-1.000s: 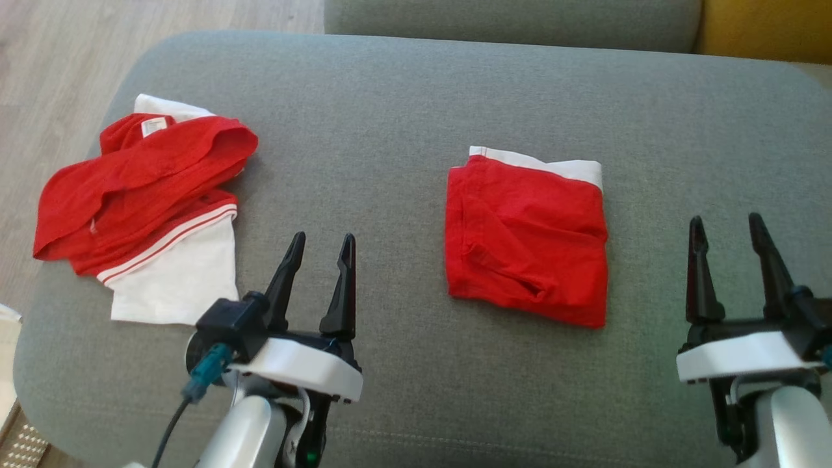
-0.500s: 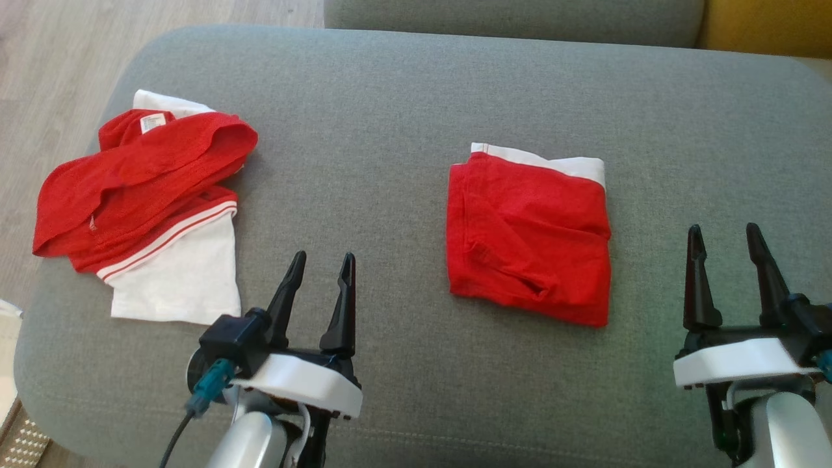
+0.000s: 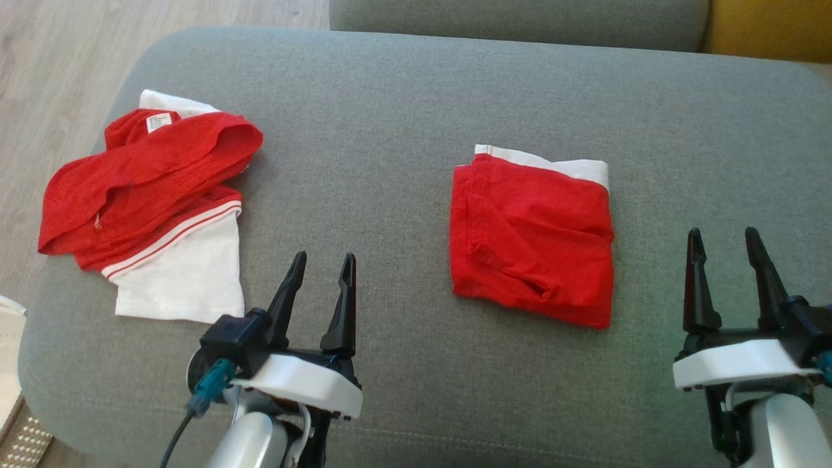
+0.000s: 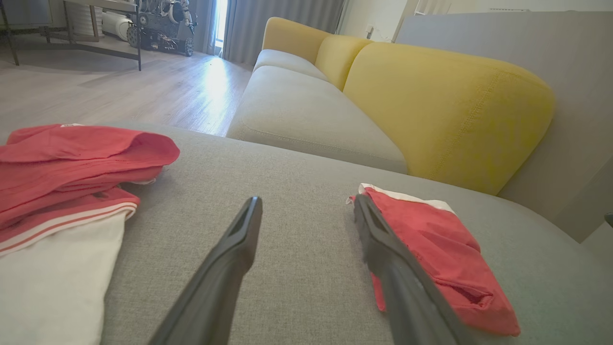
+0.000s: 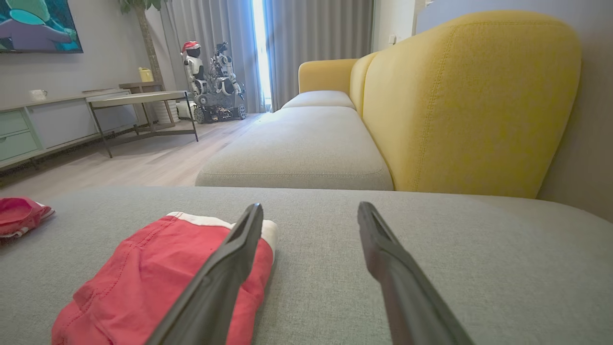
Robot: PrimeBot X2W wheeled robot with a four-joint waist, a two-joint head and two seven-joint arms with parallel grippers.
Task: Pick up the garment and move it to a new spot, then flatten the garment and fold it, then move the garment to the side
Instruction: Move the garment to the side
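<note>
Folded red garment (image 3: 532, 237) on grey cushion (image 3: 390, 97); left fingers (image 3: 340, 302), right fingers (image 3: 697, 286) spread, empty.

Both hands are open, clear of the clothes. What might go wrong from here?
The folded red garment looks loosely layered; dragging it aside with the right hand might undo the fold. The crumpled pile lies at the left edge of the cushion near the left hand; a sweep may push it off.

left wrist view, crumpled garment (image 4: 72, 158) cropped at edge
</note>
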